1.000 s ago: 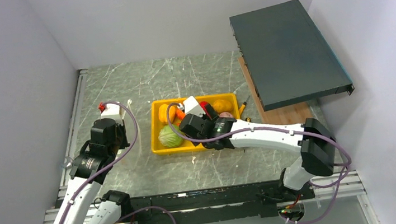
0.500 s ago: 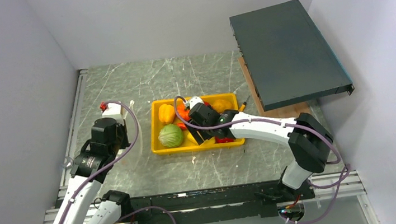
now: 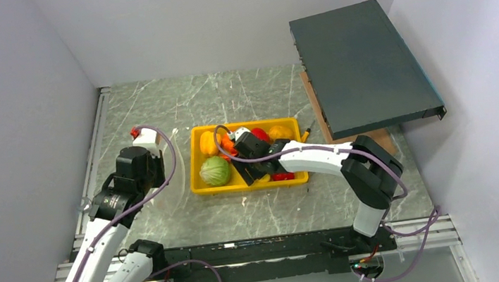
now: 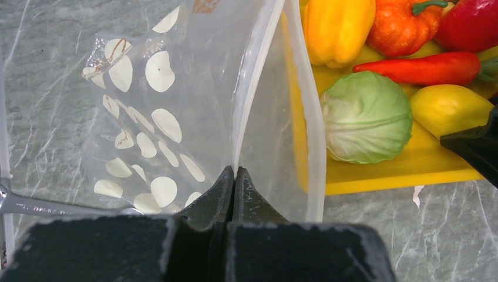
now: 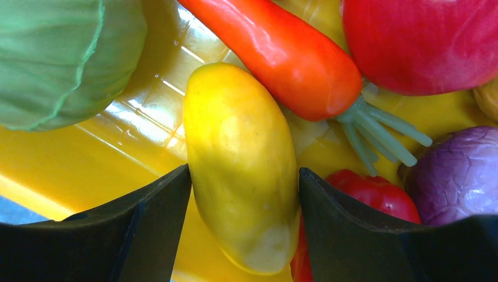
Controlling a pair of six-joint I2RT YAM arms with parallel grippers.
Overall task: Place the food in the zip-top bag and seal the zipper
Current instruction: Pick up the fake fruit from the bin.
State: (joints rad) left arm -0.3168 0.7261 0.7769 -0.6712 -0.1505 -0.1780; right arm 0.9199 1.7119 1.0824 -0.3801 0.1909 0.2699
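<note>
My left gripper (image 4: 234, 171) is shut on one lip of the clear dotted zip-top bag (image 4: 152, 117), right at its whitish zipper (image 4: 258, 76). The bag's mouth stands open beside the yellow tray (image 3: 252, 185). My right gripper (image 5: 244, 170) is open, with a jaw on each side of a yellow piece (image 5: 244, 158) lying in the tray. Around it lie the green cabbage (image 5: 59, 59), carrot (image 5: 282, 53), red tomato (image 5: 423, 41), purple onion (image 5: 458, 176) and red pepper (image 5: 370, 194). The yellow pepper (image 4: 337, 26) and orange pumpkin (image 4: 405, 26) sit at the tray's far end.
A dark flat panel (image 3: 362, 64) rests tilted on a wooden board (image 3: 357, 144) at the back right. A metal rail (image 4: 35, 205) runs along the table's left edge. Grey walls close in on the left, back and right.
My right gripper has come down inside the tray around the yellow piece. My left gripper has shifted slightly toward the tray, still holding the bag.
</note>
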